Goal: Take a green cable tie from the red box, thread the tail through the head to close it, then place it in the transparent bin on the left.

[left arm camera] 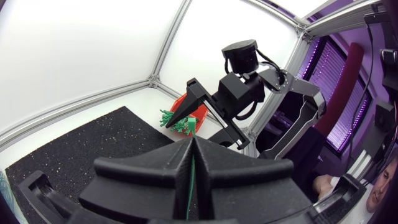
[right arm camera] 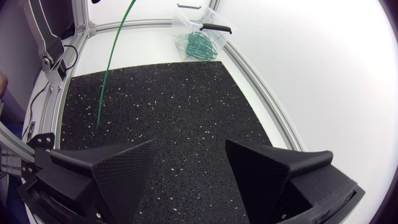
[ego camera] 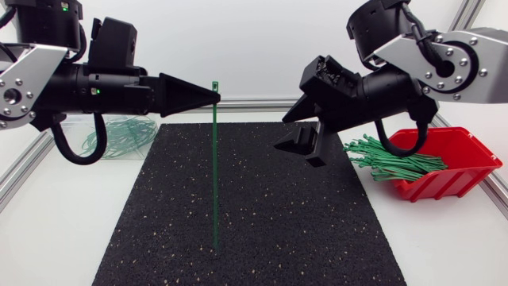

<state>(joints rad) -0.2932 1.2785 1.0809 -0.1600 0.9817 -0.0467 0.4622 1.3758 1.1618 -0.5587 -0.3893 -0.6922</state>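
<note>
A white surface [ego camera: 48, 230], edged by an aluminium rail [ego camera: 24, 179], carries a black speckled mat [ego camera: 278, 222] across its middle. The left end effector [ego camera: 216, 95] is clamped on a green cable tie [ego camera: 214, 167] just below its head. The tie hangs straight down, its tip at the mat, though whether it touches cannot be told. The right end effector [ego camera: 305, 131] hovers over the mat's far right part with its fingers spread wide and nothing between them. The red box [ego camera: 460, 171], at the right, holds a bundle of ties [ego camera: 389, 163]. The transparent bin [ego camera: 75, 127], far left, holds looped ties [ego camera: 123, 135].
</note>
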